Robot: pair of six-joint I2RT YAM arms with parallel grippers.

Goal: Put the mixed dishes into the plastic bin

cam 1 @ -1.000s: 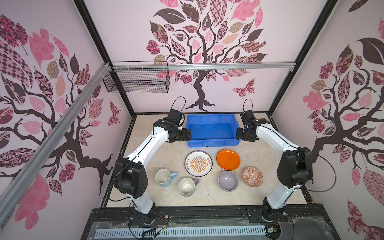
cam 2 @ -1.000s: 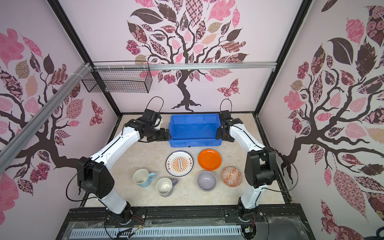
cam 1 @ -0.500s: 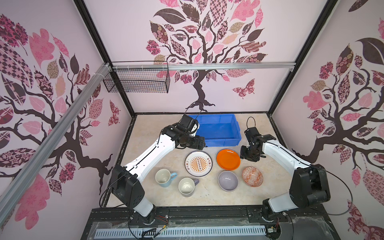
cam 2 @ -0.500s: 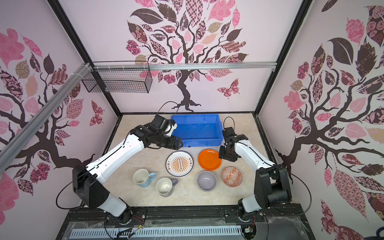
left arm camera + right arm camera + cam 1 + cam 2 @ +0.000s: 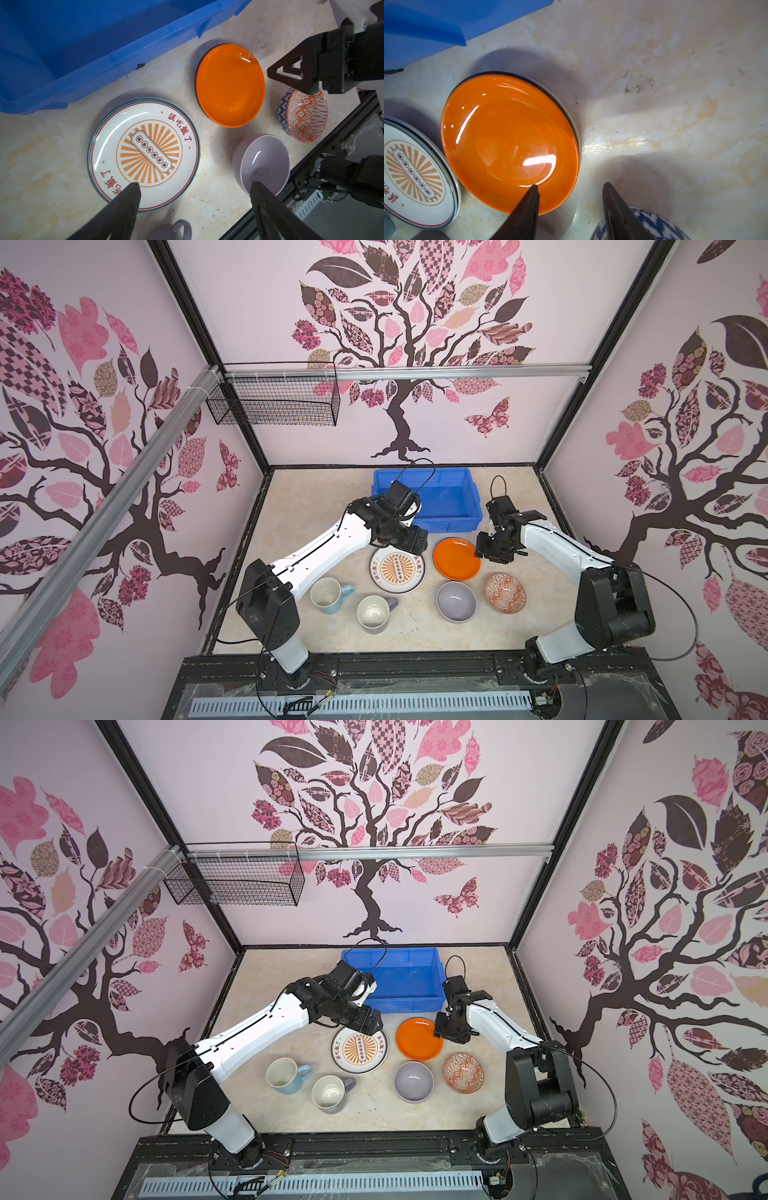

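2 lower plates (image 5: 500, 72): only rims vis. under orange plate (image 5: 508, 141).

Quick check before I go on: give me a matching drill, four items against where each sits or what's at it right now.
1. orange round plate
2. white round plate with orange sunburst
3. bright blue rectangular plastic bin
4. lavender round bowl

A. no dish visible inside
B. open left gripper hovers at its bin-side edge
C. between lavender mug and orange-white patterned bowl
D. open right gripper at its edge, one finger over it

Pairs: 1-D, 2-B, 3-A, 4-C
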